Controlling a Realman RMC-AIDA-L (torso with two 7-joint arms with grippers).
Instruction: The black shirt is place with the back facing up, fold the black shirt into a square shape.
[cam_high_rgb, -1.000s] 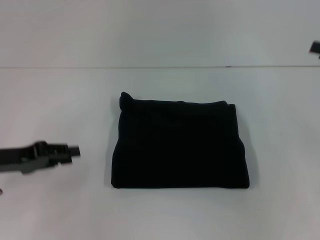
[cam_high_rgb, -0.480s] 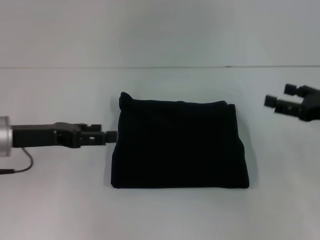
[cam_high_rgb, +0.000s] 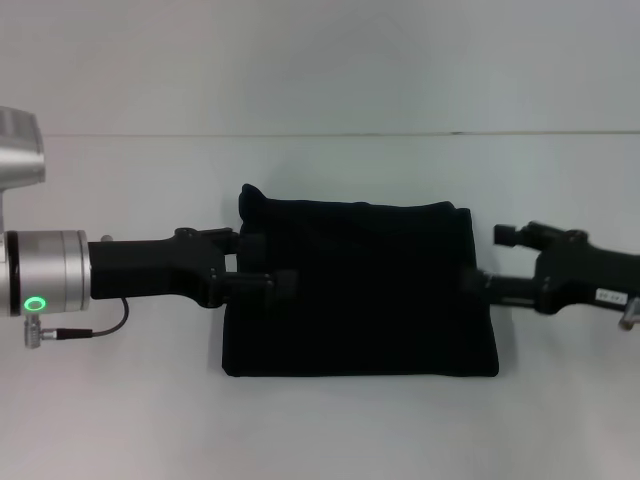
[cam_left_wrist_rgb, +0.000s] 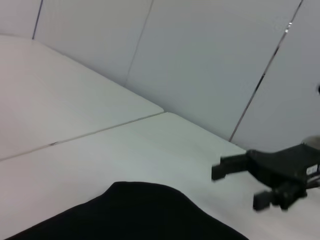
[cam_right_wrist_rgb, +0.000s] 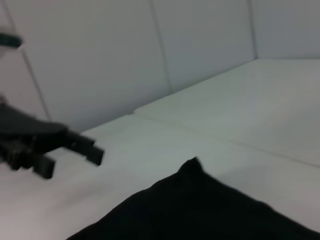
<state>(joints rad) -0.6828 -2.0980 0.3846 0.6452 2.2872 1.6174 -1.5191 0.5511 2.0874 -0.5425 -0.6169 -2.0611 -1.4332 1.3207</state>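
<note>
The shirt (cam_high_rgb: 358, 300) lies flat on the white desk (cam_high_rgb: 120, 420), already folded into a compact block somewhat wider than deep, its long axis running side to side between the two arms. No lettering shows on the upper face. One far corner stands up in a small peak on the left arm's side.

The left gripper (cam_high_rgb: 262, 262) reaches in level from the left, and its fingertips overlap the shirt's left edge at about mid-depth. The fingers stand apart, one farther from the robot than the other, with nothing seen between them. Whether the tips touch the cloth or hover just above it cannot be told.

The right gripper (cam_high_rgb: 485, 260) reaches in from the opposite side, its tips at the shirt's right edge, level with the left gripper. Its fingers are likewise spread, as the left wrist view (cam_left_wrist_rgb: 239, 186) also shows, and hold nothing.

From each gripper the shirt lies straight ahead, inward. The two stand about equally near, one at each short edge, facing one another along the long axis.

Judgement: the fold looks nearly complete; what remains appears to be squaring or one last fold across the long axis. That move would turn on both grippers taking their edges at matching depth; uneven bites would likely skew the block.
</note>
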